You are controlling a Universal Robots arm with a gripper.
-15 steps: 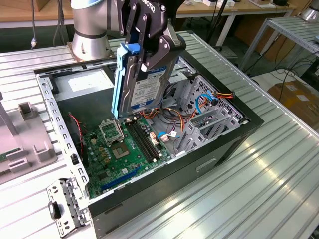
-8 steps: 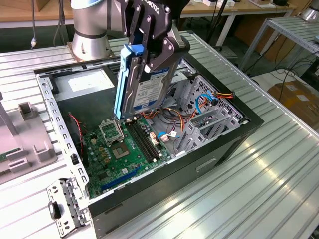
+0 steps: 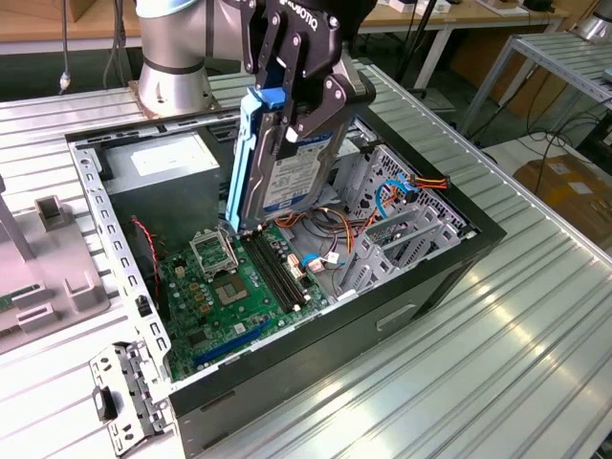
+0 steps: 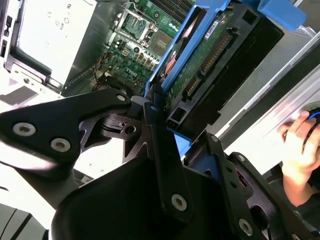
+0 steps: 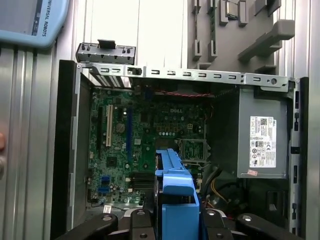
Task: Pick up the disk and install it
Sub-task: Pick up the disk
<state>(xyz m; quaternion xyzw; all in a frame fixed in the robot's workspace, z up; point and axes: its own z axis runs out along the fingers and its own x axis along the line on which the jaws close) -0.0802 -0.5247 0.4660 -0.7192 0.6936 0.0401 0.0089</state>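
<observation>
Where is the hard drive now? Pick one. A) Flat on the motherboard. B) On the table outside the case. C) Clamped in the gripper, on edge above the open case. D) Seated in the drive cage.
C: the gripper grips the hard drive on edge above the motherboard.

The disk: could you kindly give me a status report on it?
End effector shut on the disk. Disk on edge, over the motherboard. Loose cables beside the drive cage.
</observation>
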